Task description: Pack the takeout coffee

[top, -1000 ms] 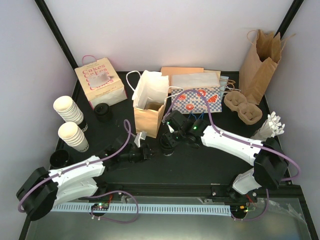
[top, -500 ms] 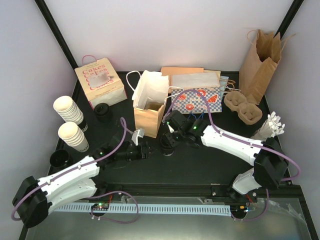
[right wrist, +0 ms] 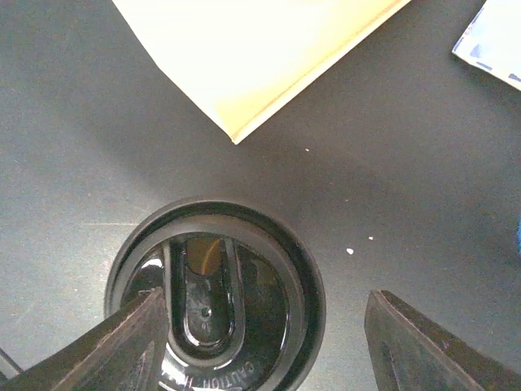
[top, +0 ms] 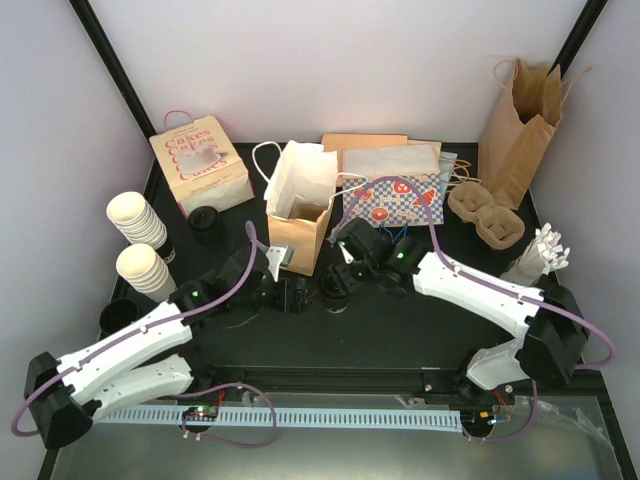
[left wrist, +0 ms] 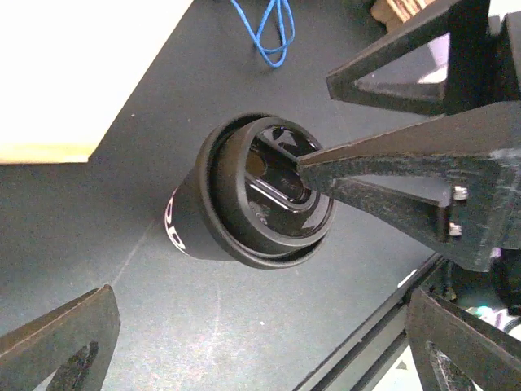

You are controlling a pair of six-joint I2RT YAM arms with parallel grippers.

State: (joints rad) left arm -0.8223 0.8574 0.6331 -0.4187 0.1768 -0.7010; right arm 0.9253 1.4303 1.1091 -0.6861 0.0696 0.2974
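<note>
Since a second ago my left arm has pushed forward. The left end effector (top: pixel 292 294) now sits just left of the takeout coffee (top: pixel 334 291), while the right end effector (top: pixel 343 274) has barely shifted above it. I read that as both closing in on the cup; nothing is lifted and packing hasn't started. The coffee stands on the surface (top: pixel 420 325), just in front of the open paper bag (top: pixel 300 215). The right is spread wide, straddling the black lid (right wrist: pixel 216 301), with one finger (right wrist: pixel 122 346) at the rim and the other clear. The left is spread too and holds nothing, with the cup ahead of its fingers, not between them.
</note>
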